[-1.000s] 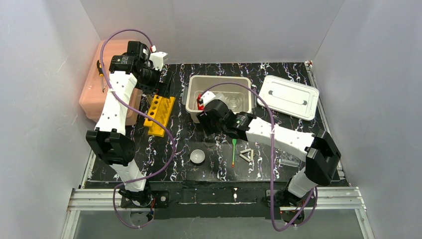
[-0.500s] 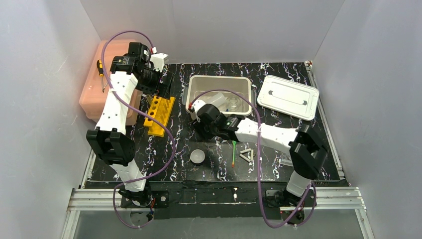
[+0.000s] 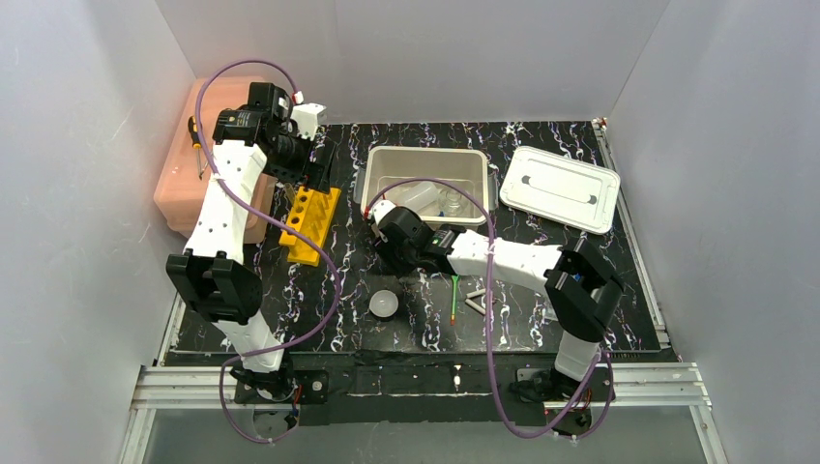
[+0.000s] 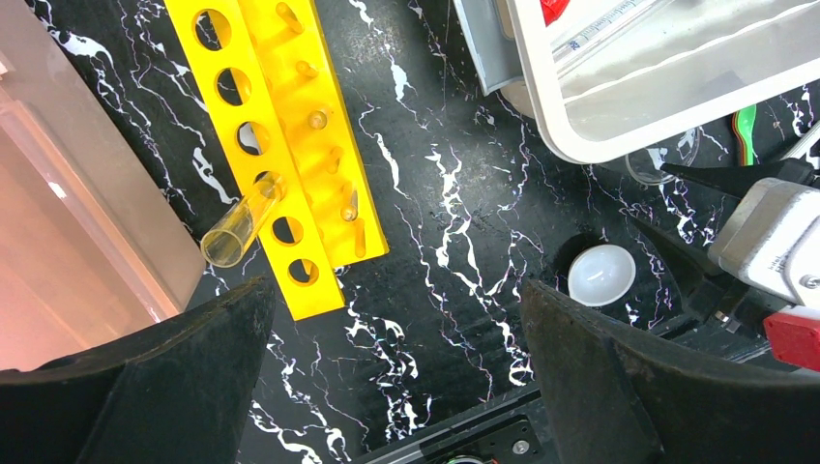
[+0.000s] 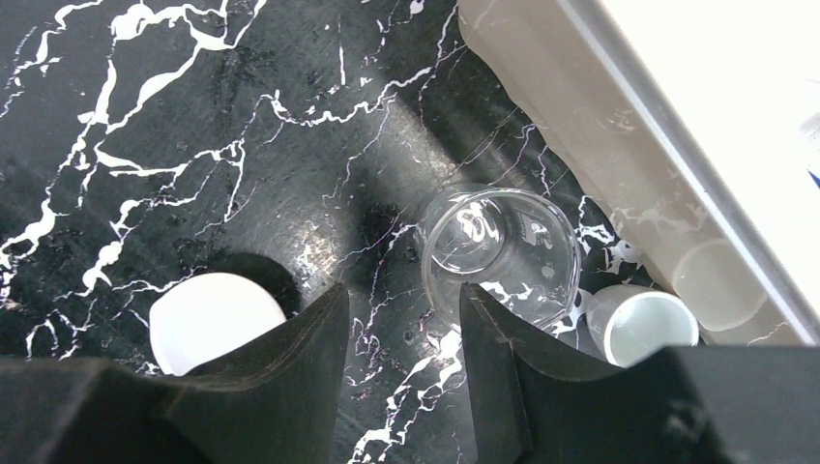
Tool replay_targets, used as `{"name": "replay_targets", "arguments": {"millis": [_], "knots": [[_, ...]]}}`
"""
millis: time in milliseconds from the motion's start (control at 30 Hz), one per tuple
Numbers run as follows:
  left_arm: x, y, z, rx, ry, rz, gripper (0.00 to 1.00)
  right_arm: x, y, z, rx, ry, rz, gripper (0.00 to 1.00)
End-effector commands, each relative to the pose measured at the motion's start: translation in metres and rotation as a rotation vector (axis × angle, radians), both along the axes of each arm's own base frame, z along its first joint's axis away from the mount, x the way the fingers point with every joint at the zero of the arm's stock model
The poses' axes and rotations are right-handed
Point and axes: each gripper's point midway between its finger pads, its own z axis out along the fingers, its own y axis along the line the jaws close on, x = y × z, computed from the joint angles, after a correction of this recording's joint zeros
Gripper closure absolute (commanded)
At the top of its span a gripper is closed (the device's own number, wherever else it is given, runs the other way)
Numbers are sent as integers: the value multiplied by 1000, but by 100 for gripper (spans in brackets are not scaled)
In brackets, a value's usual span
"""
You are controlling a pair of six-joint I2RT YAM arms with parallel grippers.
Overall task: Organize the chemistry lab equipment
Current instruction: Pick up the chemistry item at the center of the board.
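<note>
My right gripper hangs low over the table just in front of the beige bin, open, with mostly bare table between its fingers. A clear glass flask stands upright at the right finger, its rim showing partly between the fingers. The white bowl sits just left of the gripper, and shows nearer the front edge from above. My left gripper hovers wide open above the yellow rack, where one clear tube leans in a slot. The green spoon and white triangle lie on the table. The white squeeze bottle lies in the bin.
The bin's lid lies at the back right. A pink box with a screwdriver on it stands at the back left, against the rack. A small white cup rests beside the flask by the bin wall.
My right gripper has swung left and down from over the bin to the table in front of it, and its jaws have narrowed. The left arm has stayed put.
</note>
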Motion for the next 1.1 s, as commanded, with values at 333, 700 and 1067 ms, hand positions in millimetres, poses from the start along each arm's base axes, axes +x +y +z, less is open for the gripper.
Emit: {"name": "replay_targets", "arguments": {"millis": [333,700,1067], "knots": [[-9,5,15,5,-40,1,2,15,13,-16,-42,-49,20,60],[-11,5,14,7,-37,1,2,20,15,18,-5,-97,21,99],[-11,5,13,5,-35,-1,2,13,23,143,119,-180,130,99]]}}
